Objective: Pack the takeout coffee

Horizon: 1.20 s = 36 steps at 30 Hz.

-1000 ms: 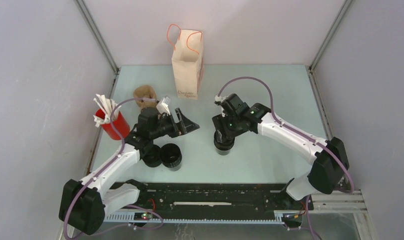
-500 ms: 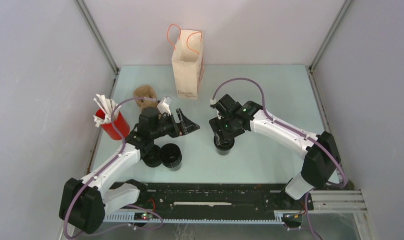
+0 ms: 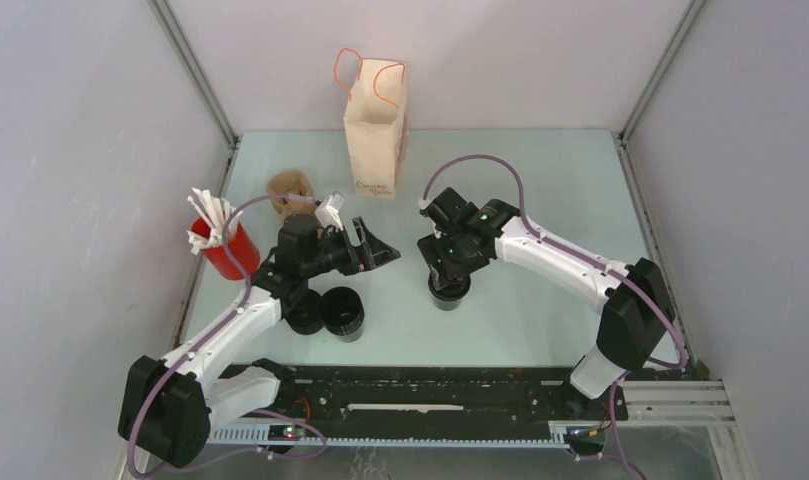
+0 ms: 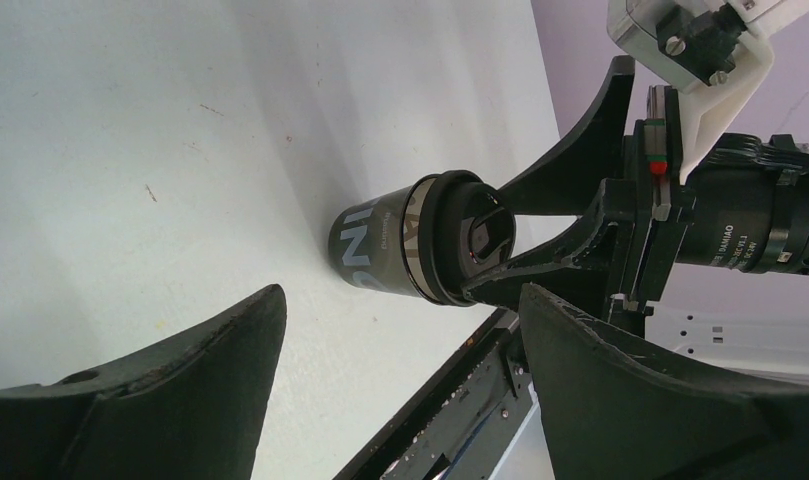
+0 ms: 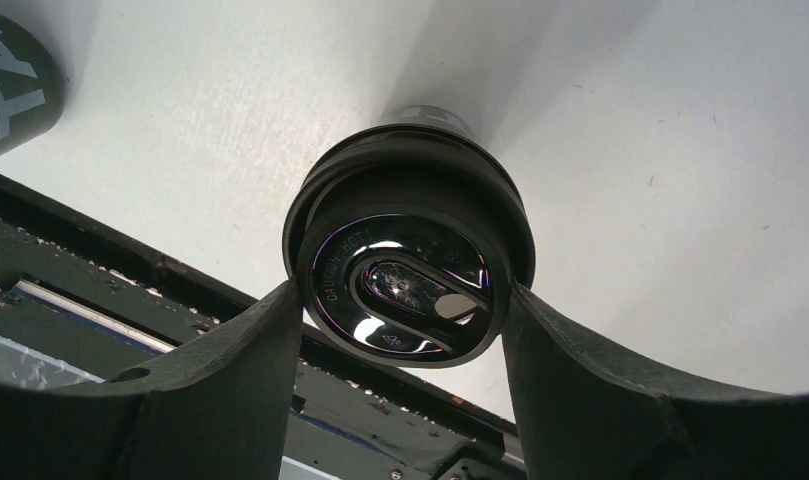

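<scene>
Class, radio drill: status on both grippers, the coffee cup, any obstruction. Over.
Right gripper closed on takeout coffee at the lid; cup standing on table. Left gripper open, empty, hovering near the route to the paper bag.

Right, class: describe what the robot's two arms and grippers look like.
The left arm and right arm have white link shells with black joints and bases. Purple cables loop along both. The left gripper and right gripper have black, curved, tapering jaws.

I get bright, even, diffuse light; soft shadows on the counter point(image 3: 540, 200). Wrist views blur the near jaws, and the lid point(image 5: 410, 290) glares.
</scene>
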### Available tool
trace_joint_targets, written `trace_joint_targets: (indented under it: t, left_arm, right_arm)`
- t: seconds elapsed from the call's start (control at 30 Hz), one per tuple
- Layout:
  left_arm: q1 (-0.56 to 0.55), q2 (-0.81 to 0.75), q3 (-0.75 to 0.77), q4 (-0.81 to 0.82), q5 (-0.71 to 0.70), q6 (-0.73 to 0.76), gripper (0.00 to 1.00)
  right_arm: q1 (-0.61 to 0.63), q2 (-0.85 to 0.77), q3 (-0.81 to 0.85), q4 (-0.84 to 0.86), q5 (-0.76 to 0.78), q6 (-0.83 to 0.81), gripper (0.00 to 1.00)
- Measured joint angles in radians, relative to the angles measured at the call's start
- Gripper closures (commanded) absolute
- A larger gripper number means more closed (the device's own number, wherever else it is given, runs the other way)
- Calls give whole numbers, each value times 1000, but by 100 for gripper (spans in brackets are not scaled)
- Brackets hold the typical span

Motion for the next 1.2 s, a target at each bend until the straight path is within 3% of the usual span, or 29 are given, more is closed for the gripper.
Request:
trace_joint_targets:
  t: [1.2]
  left_arm:
    - [0,0,0,0,0,2,9]
  right_arm:
    - [1,32,7,-4,-5,-10,29]
